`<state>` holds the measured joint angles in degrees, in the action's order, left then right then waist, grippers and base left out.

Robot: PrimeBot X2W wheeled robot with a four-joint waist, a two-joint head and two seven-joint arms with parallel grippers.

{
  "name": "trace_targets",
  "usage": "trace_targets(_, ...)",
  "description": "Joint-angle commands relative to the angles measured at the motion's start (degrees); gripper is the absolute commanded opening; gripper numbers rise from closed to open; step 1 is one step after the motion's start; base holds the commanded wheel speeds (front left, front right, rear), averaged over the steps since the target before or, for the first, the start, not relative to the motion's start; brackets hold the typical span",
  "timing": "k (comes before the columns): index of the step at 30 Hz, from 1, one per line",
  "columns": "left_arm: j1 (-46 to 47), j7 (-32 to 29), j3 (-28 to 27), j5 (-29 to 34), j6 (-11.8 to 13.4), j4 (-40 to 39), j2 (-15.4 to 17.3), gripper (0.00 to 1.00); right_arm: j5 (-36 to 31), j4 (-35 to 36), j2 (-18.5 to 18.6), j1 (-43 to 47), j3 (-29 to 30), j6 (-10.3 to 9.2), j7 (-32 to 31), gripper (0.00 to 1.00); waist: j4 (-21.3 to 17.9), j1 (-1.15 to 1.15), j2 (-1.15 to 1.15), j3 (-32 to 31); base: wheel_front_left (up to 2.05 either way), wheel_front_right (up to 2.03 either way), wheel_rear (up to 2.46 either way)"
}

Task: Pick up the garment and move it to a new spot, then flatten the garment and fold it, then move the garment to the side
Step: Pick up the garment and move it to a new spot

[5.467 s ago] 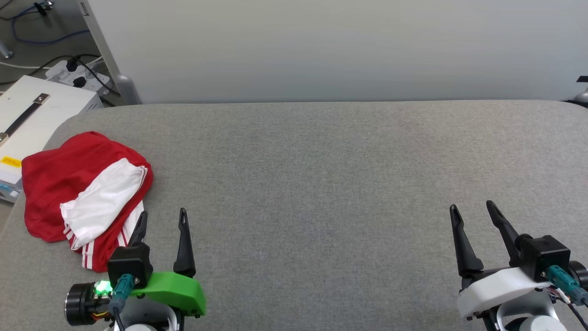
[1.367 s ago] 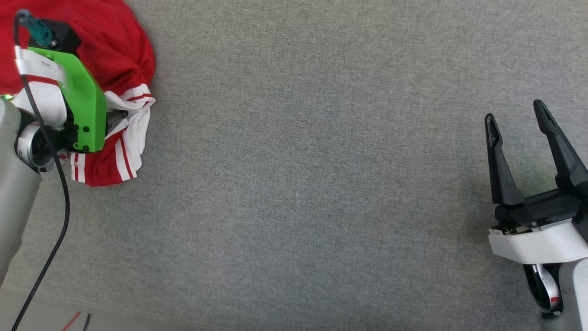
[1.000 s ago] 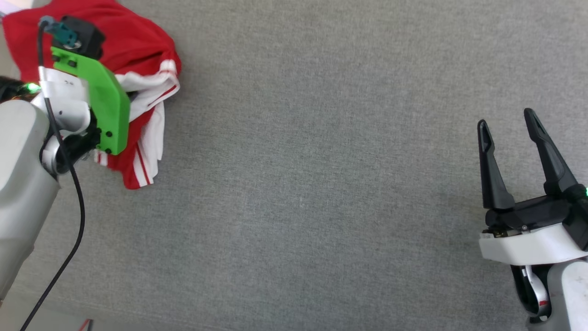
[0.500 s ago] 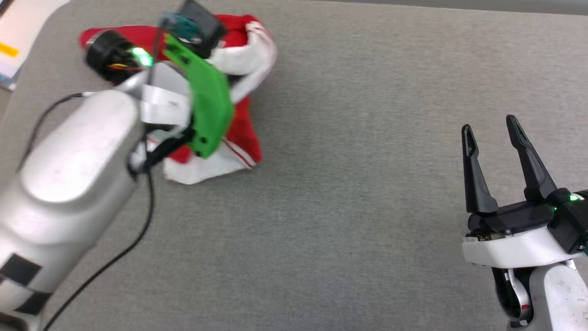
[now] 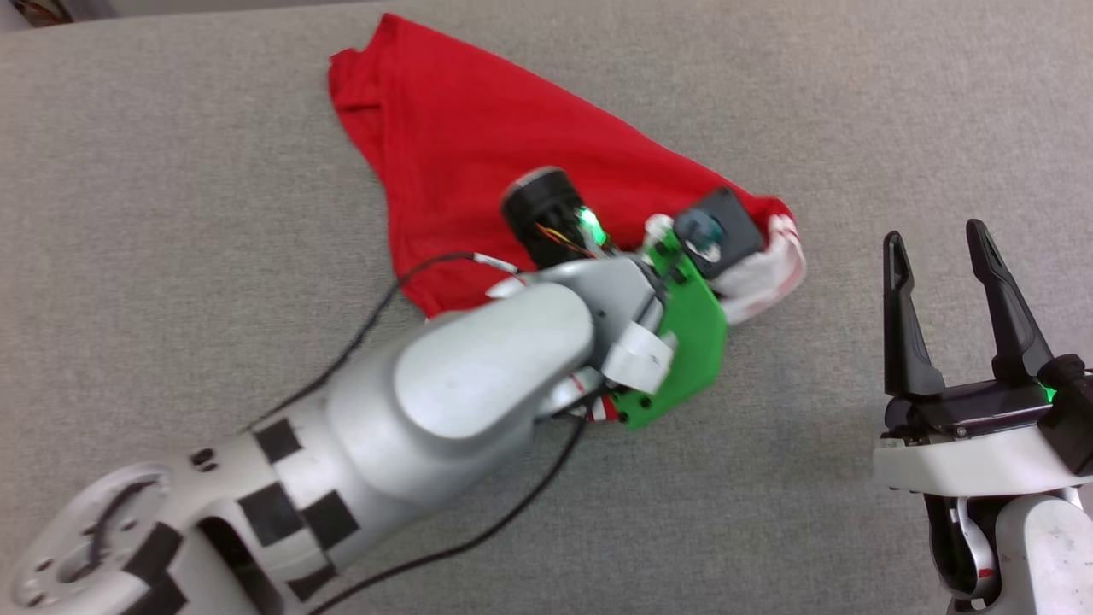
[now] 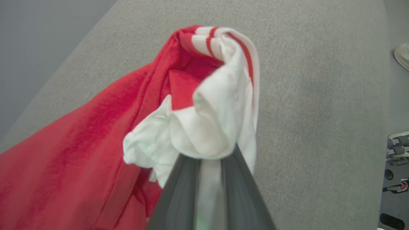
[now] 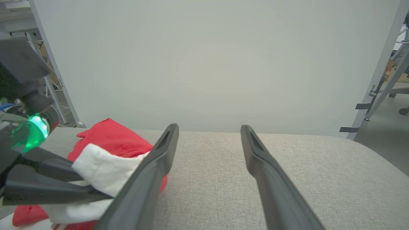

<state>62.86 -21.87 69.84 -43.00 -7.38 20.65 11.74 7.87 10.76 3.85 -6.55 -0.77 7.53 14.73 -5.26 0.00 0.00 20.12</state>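
The garment (image 5: 478,145) is a red jersey, pulled into a long trailing wedge across the grey table top (image 5: 213,213). My left gripper (image 6: 211,159) is shut on a bunched white sleeve with red stripes (image 6: 220,105) and holds it up while the red body drags behind. In the head view the green wrist bracket (image 5: 683,350) hides those fingers. My right gripper (image 5: 933,248) stands open and empty at the right, a short way from the sleeve. The right wrist view shows the right gripper (image 7: 209,127) with the held garment (image 7: 111,137) to its left.
A pale panel (image 7: 207,64) rises behind the table's far edge. The table top (image 7: 303,179) stretches bare to the right of the garment. A pale shoe (image 6: 402,54) shows on the floor past the table's side.
The head camera has swung. My left arm has carried the sleeve from the table's left end towards the middle, and the bunched garment has stretched out behind it. The right gripper stays open.
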Motion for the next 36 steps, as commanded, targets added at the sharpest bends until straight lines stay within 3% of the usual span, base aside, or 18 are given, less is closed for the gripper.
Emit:
trace_targets(1, 0.4, 0.7, 1.0, 0.0, -0.1, 1.3, -1.4, 0.0, 0.1, 0.2, -0.2, 0.2, 0.2, -0.04, 0.3, 1.0, -1.6, 0.0, 0.0, 2.4, 0.0, 0.0, 0.0)
trace_targets(6, -2.1, 1.2, 3.3, -0.2, -0.1, 5.9, -5.6, 0.0, 0.1, 0.4, -0.4, -0.7, 0.2, -0.04, 0.3, 1.0, -1.6, 0.0, 0.0, 4.6, 0.0, 0.0, 0.0)
trace_targets(12, -7.1, -0.7, 3.5, 2.8, -0.1, 6.8, -7.3, 0.0, -0.2, -0.2, -0.4, -1.4, 0.2, -0.04, 0.3, 1.0, -0.6, 0.0, 0.0, 5.2, 0.0, 0.0, 0.0)
trace_targets(13, -7.0, 0.5, 3.5, 3.1, -0.1, 7.2, -7.3, 0.14, -0.3, -0.3, -0.4, -1.3, 0.2, -0.04, 0.3, 1.0, -0.3, 0.0, 0.0, 4.8, 0.0, 0.0, 0.0)
trace_targets(14, -6.6, 2.5, 3.5, 3.3, -0.1, 7.7, -7.4, 1.0, -0.4, -0.5, -0.3, -1.1, 0.1, -0.04, 0.3, 1.0, 0.1, 0.0, 0.0, 4.3, 0.0, 0.0, 0.0)
trace_targets(23, -5.3, 23.0, -1.3, 0.4, 0.6, 11.6, -7.9, 1.0, -0.6, -1.4, 0.3, 1.4, 0.4, -0.04, 0.3, 1.0, 3.8, 0.0, 0.0, -3.5, 0.0, 0.0, 0.0)
trace_targets(29, -8.8, 33.0, -6.5, 0.1, 6.4, 12.0, -4.4, 1.0, -0.9, -1.7, 0.8, 3.4, -0.3, -0.04, 0.3, 1.0, 5.7, 0.0, 0.0, -7.8, 0.0, 0.0, 0.0)
trace_targets(36, -16.1, 36.6, -13.4, -0.1, 12.9, 10.0, 2.2, 1.0, -1.2, -2.4, 1.0, 5.6, -0.9, -0.04, 0.3, 1.0, 6.7, 0.0, 0.0, -11.4, 0.0, 0.0, 0.0)
